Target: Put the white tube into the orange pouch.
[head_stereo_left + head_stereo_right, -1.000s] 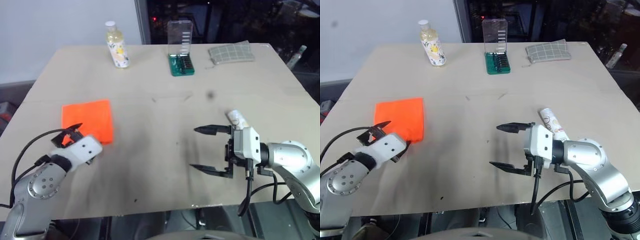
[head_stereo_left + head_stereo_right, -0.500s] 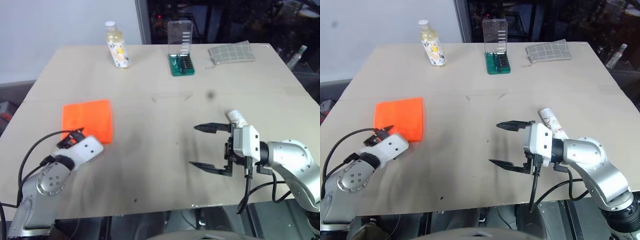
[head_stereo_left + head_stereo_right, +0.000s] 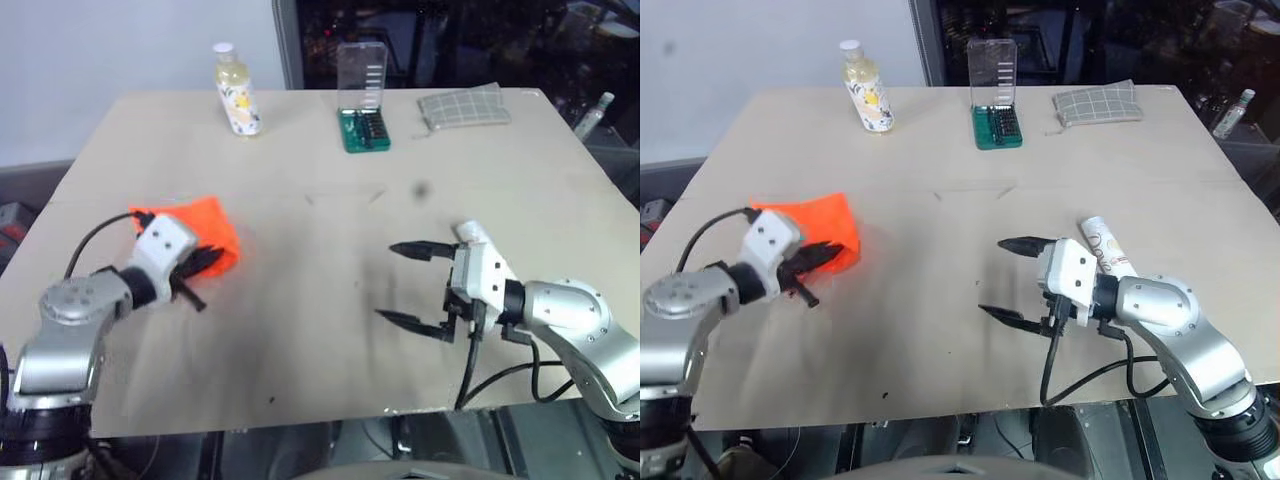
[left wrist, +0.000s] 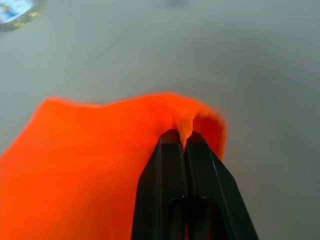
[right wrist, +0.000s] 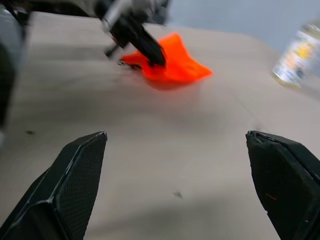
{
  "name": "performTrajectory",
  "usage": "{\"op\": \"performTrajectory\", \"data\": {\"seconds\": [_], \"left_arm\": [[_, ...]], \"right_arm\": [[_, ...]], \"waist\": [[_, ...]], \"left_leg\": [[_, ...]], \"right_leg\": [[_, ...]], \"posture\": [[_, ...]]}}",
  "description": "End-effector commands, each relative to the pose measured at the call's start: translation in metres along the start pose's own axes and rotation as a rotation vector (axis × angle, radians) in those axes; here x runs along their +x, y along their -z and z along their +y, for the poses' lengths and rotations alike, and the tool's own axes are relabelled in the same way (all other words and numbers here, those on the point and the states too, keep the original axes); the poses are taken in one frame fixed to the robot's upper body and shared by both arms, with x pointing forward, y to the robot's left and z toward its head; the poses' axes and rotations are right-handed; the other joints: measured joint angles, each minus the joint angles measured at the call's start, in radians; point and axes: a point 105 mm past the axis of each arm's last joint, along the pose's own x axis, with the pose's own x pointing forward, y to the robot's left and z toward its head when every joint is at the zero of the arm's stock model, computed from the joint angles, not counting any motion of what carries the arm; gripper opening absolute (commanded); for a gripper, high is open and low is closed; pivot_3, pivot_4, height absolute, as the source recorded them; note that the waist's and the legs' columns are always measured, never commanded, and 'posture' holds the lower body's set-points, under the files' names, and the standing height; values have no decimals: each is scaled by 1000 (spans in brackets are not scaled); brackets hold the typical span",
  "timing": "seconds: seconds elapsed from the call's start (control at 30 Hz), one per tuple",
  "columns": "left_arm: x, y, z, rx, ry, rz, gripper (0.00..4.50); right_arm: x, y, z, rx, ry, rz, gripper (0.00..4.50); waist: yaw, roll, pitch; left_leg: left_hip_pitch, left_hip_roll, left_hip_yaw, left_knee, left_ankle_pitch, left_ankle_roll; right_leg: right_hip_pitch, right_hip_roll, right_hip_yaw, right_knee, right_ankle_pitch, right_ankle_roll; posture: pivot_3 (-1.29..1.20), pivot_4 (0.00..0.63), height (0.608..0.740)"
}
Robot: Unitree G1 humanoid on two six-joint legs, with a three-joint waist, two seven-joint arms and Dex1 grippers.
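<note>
- At the left of the head views, the left claw [image 3: 828, 256] was clamped tight on an edge of the orange pouch [image 3: 830, 222], with the fabric bunched and raised at the pinch.
- Seen from the left wrist, both black fingers [image 4: 165, 185] lay pressed together with a fold of orange cloth caught between their tips.
- Toward the lower right of the head views, the right claw [image 3: 408, 285] stood with its jaws spread wide and nothing between them, pointing left across the worktop [image 3: 320, 200].
- Just behind the right claw's white housing lay the white tube [image 3: 1106, 248] on the worktop, its capped end toward the upper left, partly hidden by the wrist.
- Pouch and tube were well apart, with bare worktop between them.
- Along the far edge, from left to right, stood a yellowish bottle [image 3: 238, 90] with a white cap, a green screwdriver-bit case [image 3: 362, 128] with its clear lid upright, and a grey checked cloth [image 3: 464, 106].
- From the right wrist, the pouch and the left claw gripping it showed in the upper middle.
</note>
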Motion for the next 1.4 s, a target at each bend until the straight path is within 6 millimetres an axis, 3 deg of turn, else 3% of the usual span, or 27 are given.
{"op": "performTrajectory", "data": {"seconds": [0.03, 0.17, 0.3, 0.43, 0.53, 0.63, 0.67, 0.7, 0.73, 0.87, 1.0, 1.13, 1.23, 1.4], "left_arm": [[12, -28, -15, -140, 123, -35, 23], [29, -52, -27, -234, 207, -49, 23], [32, -63, -25, -281, 216, -44, 23], [30, -68, -22, -298, 209, -42, 23], [30, -68, -21, -302, 194, -44, 23], [25, -65, -22, -318, 203, -44, 0], [23, -64, -21, -318, 201, -44, 0], [21, -64, -20, -318, 200, -44, 0], [21, -64, -19, -318, 199, -45, 0], [17, -59, -20, -263, 202, -25, 0], [15, -54, -19, -222, 198, -8, 0], [18, -55, -17, -226, 199, -23, 0], [25, -64, -15, -251, 197, -66, 0], [32, -73, -22, -241, 234, -78, 0]], "right_arm": [[-6, 23, -28, 12, 192, 130, 4500], [-26, 51, -60, 83, 423, 281, 4500], [-53, 73, -78, 156, 601, 413, 4500], [-70, 91, -86, 197, 711, 515, 4500], [-75, 117, -80, 324, 722, 564, 4500], [-80, 135, -72, 401, 699, 603, 3636], [-80, 135, -71, 406, 694, 603, 3636], [-79, 134, -70, 409, 685, 594, 3017], [-77, 131, -69, 406, 671, 584, 2759], [-44, 95, -56, 374, 496, 424, 919], [-2, 48, -28, 349, 242, 238, 919], [25, 25, -10, 340, 95, 164, 919], [64, 8, 6, 328, -74, 106, 919], [105, 4, -7, 290, -140, 90, 919]], "waist": [[1, 0, 0], [1, 0, 0], [-3, 0, 0], [-3, 0, 0], [-3, 0, 0], [-2, -1, 0], [-2, -1, 0], [-2, -1, 0], [0, -1, 0], [-2, -1, 0], [-14, 1, 2], [-14, 2, 2], [-17, 1, 2], [-20, 0, 3]], "left_leg": [[0, 0, 0, 0, 0, 0], [0, 0, 1, 2, 1, -1], [1, 0, 1, 2, 1, -1], [1, 0, 2, 1, 1, -1], [1, 0, 3, 1, 1, -1], [2, 0, 4, 2, 1, -1], [2, 0, 4, 2, 1, -1], [2, 0, 4, 2, 1, -1], [2, 0, 4, 2, 1, -1], [2, 0, 4, 2, 1, -1], [2, 2, 4, 0, 1, -1], [1, 1, 3, 1, 1, -1], [1, 0, 3, 1, 1, -1], [1, -1, 1, 1, 4, -6]], "right_leg": [[0, 0, 0, 0, 0, 0], [0, 1, 2, 4, 0, 0], [0, 1, 4, 6, 0, 0], [-1, 2, 5, 6, 0, 0], [-1, 2, 5, 6, 0, 0], [0, 1, 6, 6, 0, 0], [0, 1, 6, 6, 0, 0], [0, 1, 6, 6, 0, 0], [0, 1, 6, 6, 0, 0], [0, 1, 6, 6, 0, 0], [-1, 2, 7, 6, 0, -1], [-1, 1, 6, 6, 0, 0], [-1, 0, 5, 4, 0, 0], [-1, 1, 4, 6, 0, -1]], "posture": [[0, 150, 740], [0, 150, 740], [0, 150, 740], [0, 150, 740], [0, 150, 740], [0, 150, 740], [0, 150, 740], [0, 150, 740], [0, 150, 740], [0, 150, 740], [0, 150, 740], [0, 150, 740], [0, 150, 740], [0, 150, 740]]}}
